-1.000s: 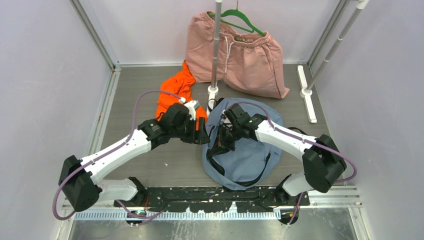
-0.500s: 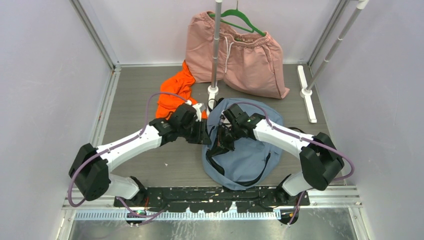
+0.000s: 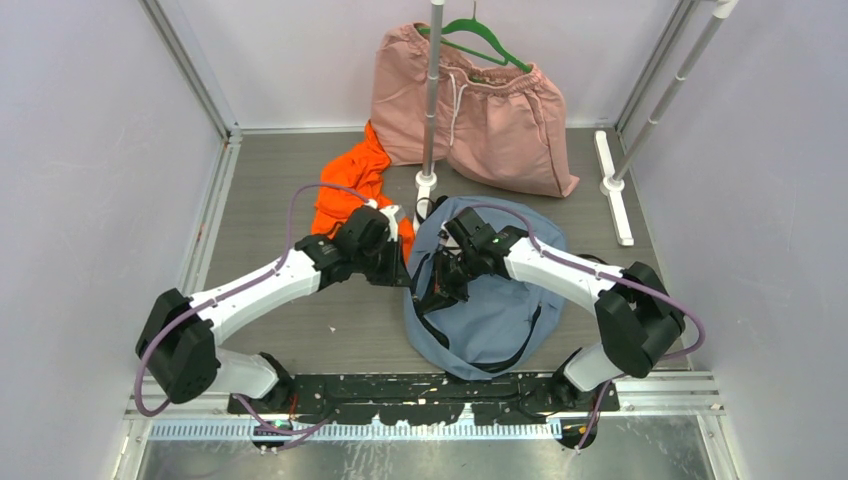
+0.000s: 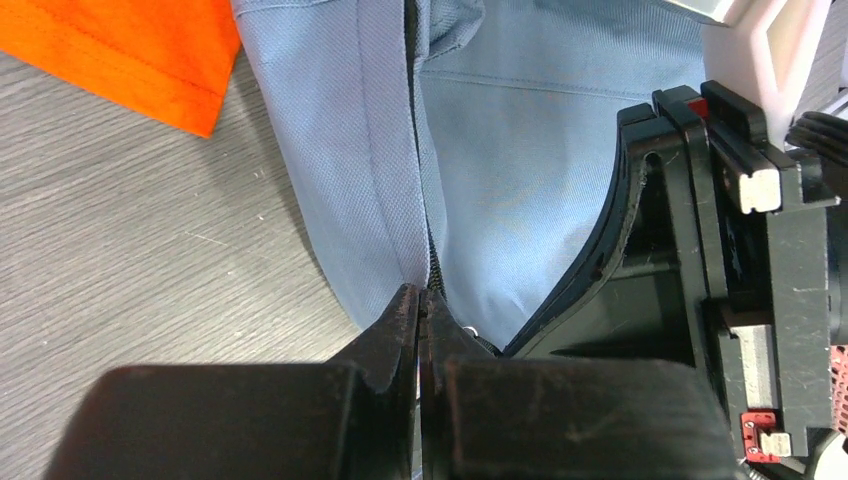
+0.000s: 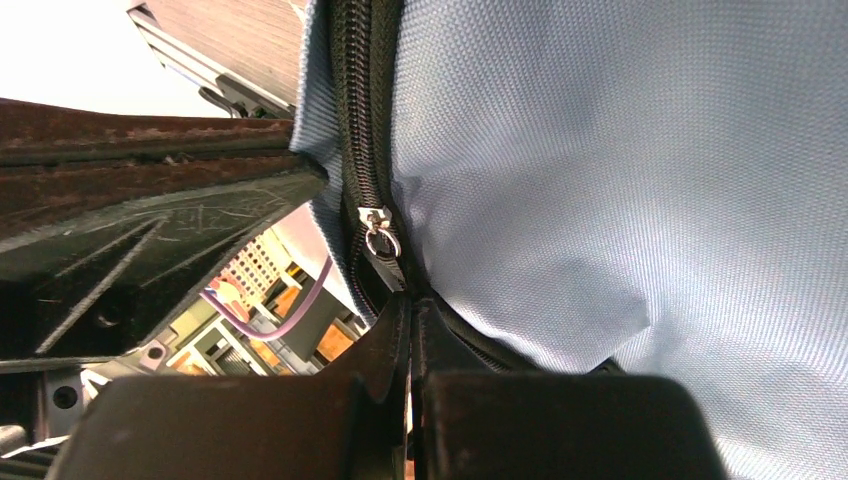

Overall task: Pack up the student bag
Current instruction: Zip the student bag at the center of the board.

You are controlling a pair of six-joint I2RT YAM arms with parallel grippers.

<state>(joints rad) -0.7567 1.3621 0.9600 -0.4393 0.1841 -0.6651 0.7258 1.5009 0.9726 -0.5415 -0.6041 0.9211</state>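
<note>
The student bag (image 3: 500,305), grey-blue with black zippers and straps, lies on the floor between my two arms. My left gripper (image 3: 405,272) is at the bag's left rim. In the left wrist view it (image 4: 421,298) is shut on the fabric edge beside the black zipper (image 4: 412,120). My right gripper (image 3: 432,290) is just inside the same rim, facing the left one. In the right wrist view it (image 5: 410,305) is shut on the black zipper pull (image 5: 385,262), below a small silver ring (image 5: 378,236). The inside of the bag is hidden.
An orange garment (image 3: 350,185) lies just behind my left gripper, touching the bag's left edge. Pink drawstring shorts (image 3: 490,115) on a green hanger (image 3: 485,42) lean against the back wall. A rack pole (image 3: 430,100) stands behind the bag, and a second pole with its foot (image 3: 612,190) stands at the right.
My left arm has reached right to the bag's rim and its jaws have closed on the fabric edge. The right gripper has stayed shut at the zipper.
</note>
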